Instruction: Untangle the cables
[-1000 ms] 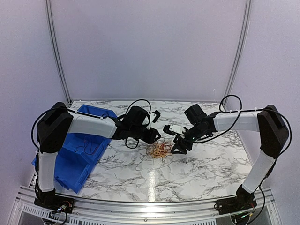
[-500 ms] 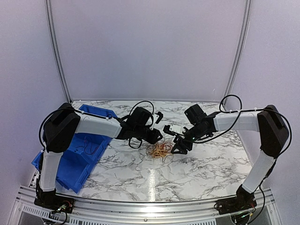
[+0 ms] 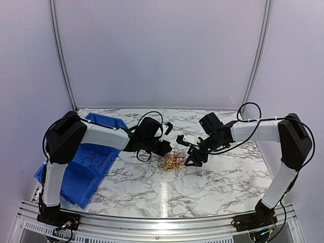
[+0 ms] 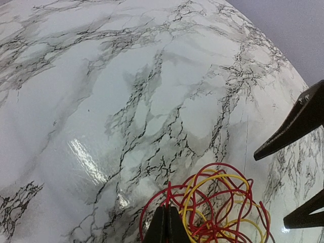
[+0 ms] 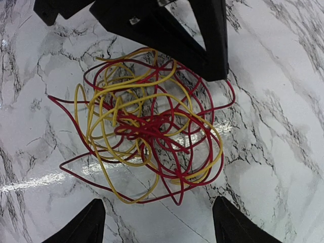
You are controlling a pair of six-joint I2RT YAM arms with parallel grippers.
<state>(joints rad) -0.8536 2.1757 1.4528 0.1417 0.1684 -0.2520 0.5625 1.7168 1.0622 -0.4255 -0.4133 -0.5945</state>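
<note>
If the left pincer (image 4: 166, 225) pulls away now, the whole clump is likely to slide along with it. Nothing pins the cables (image 5: 152, 126) to the smooth marble desk (image 5: 283, 101). The right pincer (image 5: 157, 225) is spread wide and hangs over the near side of the tangle, gripping nothing. A pull could also tighten the dense red knot in the middle of the clump rather than free a strand. The wires are thin and springy, so the strand may slip out from between the tips. The two pincers also work close together, so a careless move could knock one set of fingers against the other.

The left pincer's fingers are pressed together at the edge of the tangle. They appear to pinch a red strand that rises in a sharp kink just above the tips, though the contact itself is too fine to be sure of.

The cables lie in a single loose bundle at the centre of the top view, between the two pincers and well apart from the blue bin (image 3: 76, 172) at the left. In the right wrist view they fill the middle of the frame. Red and yellow loops overlap in a rough ring, and a few red ends stray out to the left and lower edge. The bundle rests flat on the desk.
</note>
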